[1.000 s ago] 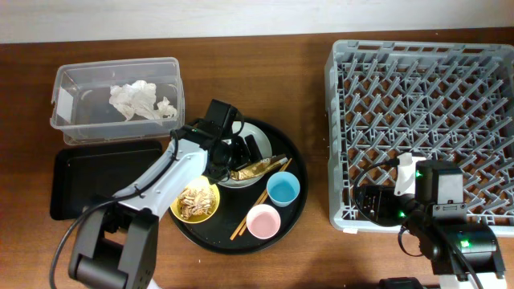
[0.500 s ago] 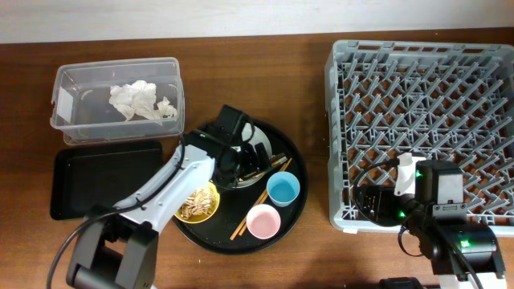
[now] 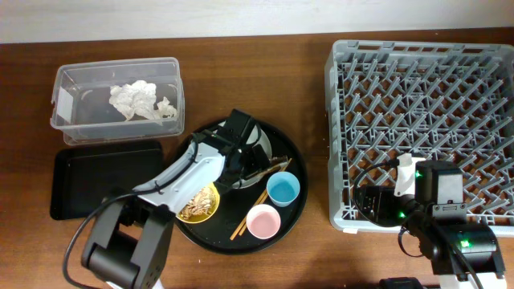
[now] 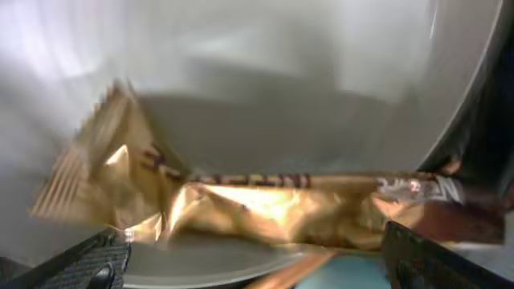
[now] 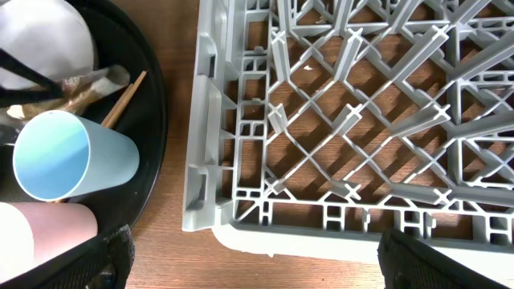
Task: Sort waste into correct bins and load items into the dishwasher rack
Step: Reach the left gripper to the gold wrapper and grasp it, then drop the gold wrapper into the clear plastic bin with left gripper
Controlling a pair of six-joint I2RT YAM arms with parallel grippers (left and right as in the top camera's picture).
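Observation:
My left gripper (image 3: pixel 243 163) is open and empty, low over the pale grey-green plate (image 3: pixel 263 138). In the left wrist view the gold-brown wrapper (image 4: pixel 265 205) lies on the plate (image 4: pixel 281 72), just ahead of the open jaws (image 4: pixel 257 269). Tan food scraps fill the yellow bowl (image 3: pixel 198 203). The blue cup (image 3: pixel 283 189), pink cup (image 3: pixel 263 221) and chopsticks (image 3: pixel 255 207) sit on the round black tray (image 3: pixel 295 210). White tissue (image 3: pixel 138 99) lies in the clear tub (image 3: pixel 72 76). My right gripper (image 3: pixel 366 201) is open and empty at the front-left corner of the dishwasher rack (image 3: pixel 426 112).
The flat black tray (image 3: pixel 100 178) lies in front of the clear tub. The right wrist view shows the rack corner (image 5: pixel 209 160), blue cup (image 5: pixel 60 156), pink cup (image 5: pixel 36 241), chopsticks (image 5: pixel 124 98) and bare wood under the open jaws (image 5: pixel 257 261).
My left gripper has moved slightly right and back over the plate and now covers most of the wrapper in the overhead view. The right arm has not moved.

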